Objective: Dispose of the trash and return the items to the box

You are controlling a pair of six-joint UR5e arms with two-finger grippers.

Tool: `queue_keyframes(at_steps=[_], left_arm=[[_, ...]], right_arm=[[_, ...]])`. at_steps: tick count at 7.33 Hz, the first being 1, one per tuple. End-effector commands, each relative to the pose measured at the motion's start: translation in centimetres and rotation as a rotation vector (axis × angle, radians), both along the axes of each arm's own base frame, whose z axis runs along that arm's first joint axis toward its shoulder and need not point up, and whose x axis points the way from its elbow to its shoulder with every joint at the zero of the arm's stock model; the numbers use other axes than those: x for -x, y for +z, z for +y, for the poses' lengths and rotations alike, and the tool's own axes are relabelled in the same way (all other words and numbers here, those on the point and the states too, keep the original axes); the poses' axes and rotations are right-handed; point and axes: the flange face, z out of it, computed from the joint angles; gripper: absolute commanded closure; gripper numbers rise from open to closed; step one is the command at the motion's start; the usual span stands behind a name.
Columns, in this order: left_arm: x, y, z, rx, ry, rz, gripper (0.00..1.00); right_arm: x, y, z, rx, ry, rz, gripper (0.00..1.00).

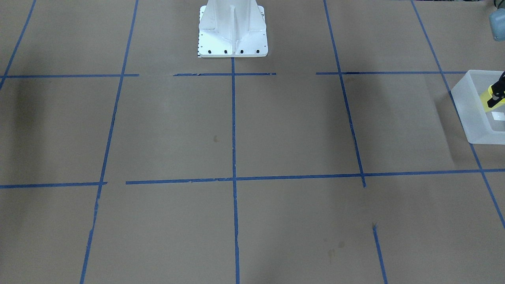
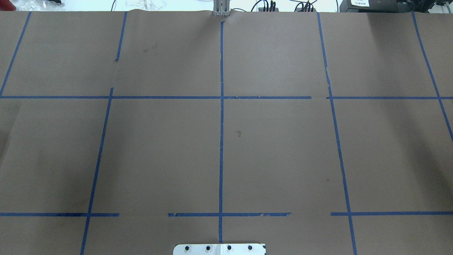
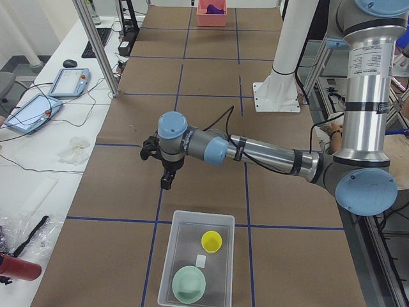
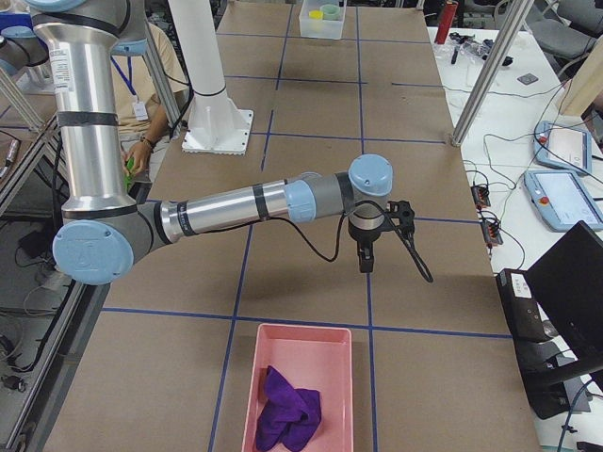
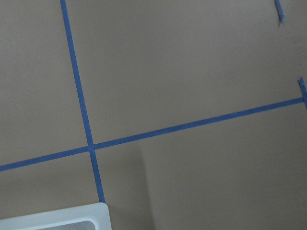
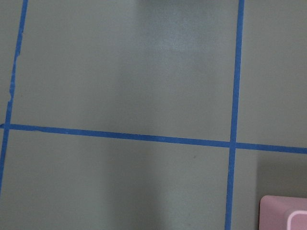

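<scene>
Black-fingered left gripper [image 3: 167, 184]: hangs above bare paper just beyond the box's [image 3: 170, 256] short end that faces the table's middle, tips pointing straight down. Only the end-of-table view shows it plainly, so I cannot tell whether the fingers are parted or pressed together.
Left arm [image 3: 268, 153]: the near, large one in that view, with its forearm stretched level out over the table from the robot's side and its wrist near the box.
Left wrist view: one rounded corner of the box sits at the lower edge, with a crossing of blue tape [image 2: 221, 141] just beside it.
Black-fingered right gripper [image 4: 366, 256]: well apart from the box, toward the opposite end of the table, tips down above the paper. Whether its fingers are released or clenched cannot be told.
Yellow cup [image 3: 211, 241]: inside the box, upright with its mouth up, in the half nearer the left gripper and toward the robot-side wall.
White label [image 3: 200, 260]: on the box's floor, between the cup and the bowl.
Mint-green bowl [image 3: 189, 284]: inside the box, in the half farther from the left gripper, apart from the cup.
Pink bin [image 4: 247, 395]: at the opposite end of the table from the box, with a purple cloth [image 4: 287, 410] lying in it.
White pedestal [image 1: 232, 29]: well apart from the box, midway along the robot's side.
Brown paper [image 2: 159, 148]: covers the table under the box.
</scene>
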Motion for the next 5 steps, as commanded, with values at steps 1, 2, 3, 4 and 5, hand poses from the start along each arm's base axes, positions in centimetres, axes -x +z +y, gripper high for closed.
queue_keyframes(at_steps=[1, 2, 3, 4, 5], left_arm=[[1.8, 1.5, -0.3, 0.025, -0.037, -0.051, 0.0], [3.8, 0.0, -2.0, 0.097, -0.068, -0.063, 0.0], [5.0, 0.0, -2.5, 0.105, -0.06, -0.077, 0.0], [5.2, -0.1, -1.9, 0.125, -0.061, -0.079, 0.0], [5.2, -1.4, -1.5, 0.106, -0.061, -0.065, 0.0]], right_arm=[[0.1, 2.1, -0.2, 0.027, -0.016, 0.007, 0.0], [0.1, 4.2, -0.4, -0.007, -0.088, 0.017, 0.0], [0.0, 4.6, -0.4, -0.021, -0.108, 0.023, 0.0], [0.0, 4.9, -0.1, -0.018, -0.109, 0.023, 0.0], [0.0, 4.9, -0.1, -0.009, -0.099, 0.022, 0.0]])
